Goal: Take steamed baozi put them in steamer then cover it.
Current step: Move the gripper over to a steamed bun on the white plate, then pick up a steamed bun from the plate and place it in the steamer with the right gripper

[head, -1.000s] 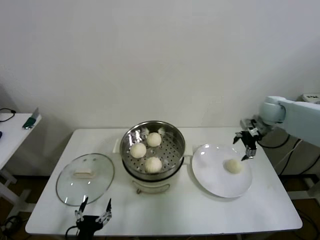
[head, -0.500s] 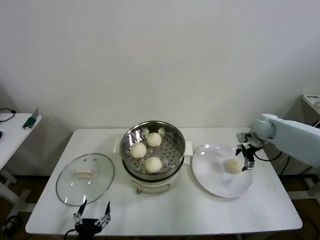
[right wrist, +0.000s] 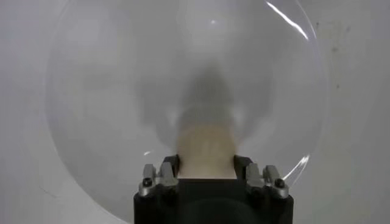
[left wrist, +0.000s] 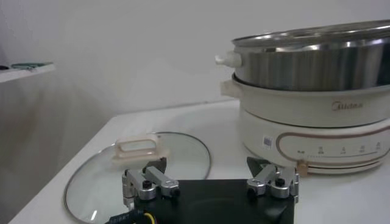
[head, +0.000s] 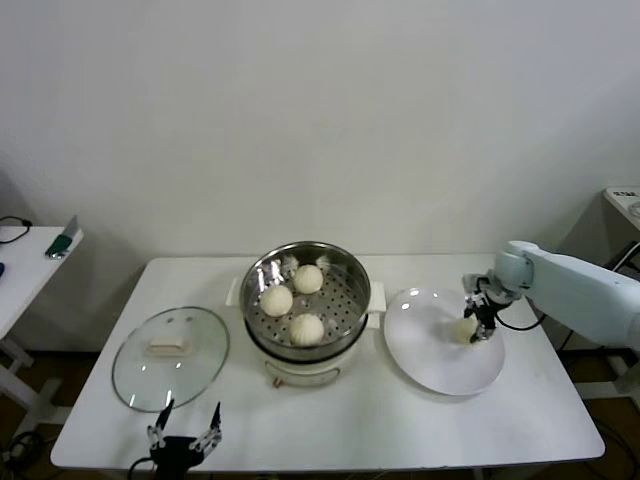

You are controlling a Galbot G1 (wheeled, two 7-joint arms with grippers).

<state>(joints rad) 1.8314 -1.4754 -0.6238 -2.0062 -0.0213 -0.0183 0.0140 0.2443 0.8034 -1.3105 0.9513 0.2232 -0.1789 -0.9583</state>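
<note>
Three baozi (head: 308, 278) lie on the perforated tray of the steamer (head: 355, 300) at the table's middle. The fourth baozi (head: 463, 330) lies on a white plate (head: 440, 372) to the steamer's right. My right gripper (head: 478, 322) is down on that plate, open, with a finger on each side of the baozi. In the right wrist view the baozi (right wrist: 206, 143) fills the gap of the gripper (right wrist: 206, 161). The glass cover (head: 170, 357) lies flat left of the steamer. My left gripper (head: 185, 432) is open and empty near the front edge, just before the cover (left wrist: 183, 152).
The steamer's white base and control panel (left wrist: 317, 140) stand to the right of my left gripper (left wrist: 206, 167). A side table with a small green object (head: 60, 243) is at the far left. The plate's rim (right wrist: 122, 91) surrounds the right gripper.
My right gripper has come down and leftward from above the plate's far edge to straddle the baozi. The left arm has not moved.
</note>
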